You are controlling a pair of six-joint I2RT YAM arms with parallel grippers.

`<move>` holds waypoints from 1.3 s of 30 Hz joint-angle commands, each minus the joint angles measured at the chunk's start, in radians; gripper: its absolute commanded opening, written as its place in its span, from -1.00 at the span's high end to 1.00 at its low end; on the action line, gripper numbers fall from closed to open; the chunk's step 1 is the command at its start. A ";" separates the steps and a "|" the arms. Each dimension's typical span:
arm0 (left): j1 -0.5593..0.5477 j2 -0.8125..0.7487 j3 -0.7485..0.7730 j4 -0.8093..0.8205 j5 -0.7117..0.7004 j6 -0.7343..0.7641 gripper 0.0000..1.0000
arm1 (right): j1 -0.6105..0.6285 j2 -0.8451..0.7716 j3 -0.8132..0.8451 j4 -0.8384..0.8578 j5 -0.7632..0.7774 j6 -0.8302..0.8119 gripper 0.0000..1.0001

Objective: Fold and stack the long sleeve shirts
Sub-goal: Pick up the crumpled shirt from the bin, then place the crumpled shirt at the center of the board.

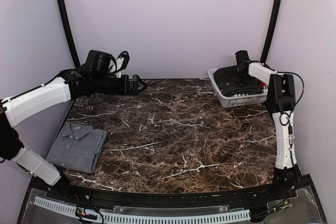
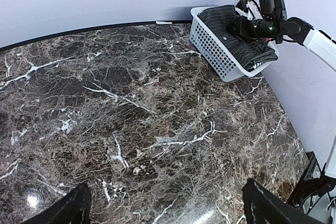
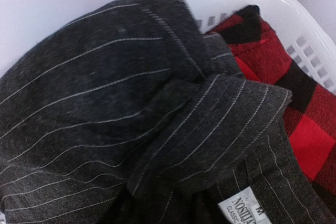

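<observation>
The plain grey shirt (image 1: pixel 77 145) lies folded at the table's near left. The black pinstriped shirt (image 1: pixel 233 80) lies crumpled in the white basket (image 1: pixel 242 100) at the far right; it also shows in the left wrist view (image 2: pixel 231 38) and fills the right wrist view (image 3: pixel 131 103). The red-and-black plaid shirt (image 3: pixel 304 124) lies under it in the basket. My right gripper (image 1: pixel 239 73) is down in the basket against the black shirt; its fingers are hidden. My left gripper (image 1: pixel 139 85) is open and empty, high over the table's far left, with its fingertips (image 2: pixel 68 211) wide apart.
The dark marble table (image 1: pixel 178 129) has a black raised edge along the back. The basket wall (image 2: pixel 210 51) stands against the back right corner, by the right wall. A white cable strip (image 1: pixel 157 217) runs along the near edge.
</observation>
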 commanded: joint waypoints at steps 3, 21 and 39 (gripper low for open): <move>-0.001 -0.011 0.030 -0.003 0.001 -0.001 -0.98 | 0.002 -0.097 0.015 0.007 -0.006 -0.010 1.00; -0.001 -0.001 0.024 0.030 0.025 -0.016 -0.98 | 0.063 -0.481 -0.052 0.168 -0.155 -0.041 1.00; -0.001 -0.009 0.004 0.089 0.063 -0.034 -0.98 | 0.320 -0.966 -0.208 0.456 -0.077 -0.204 1.00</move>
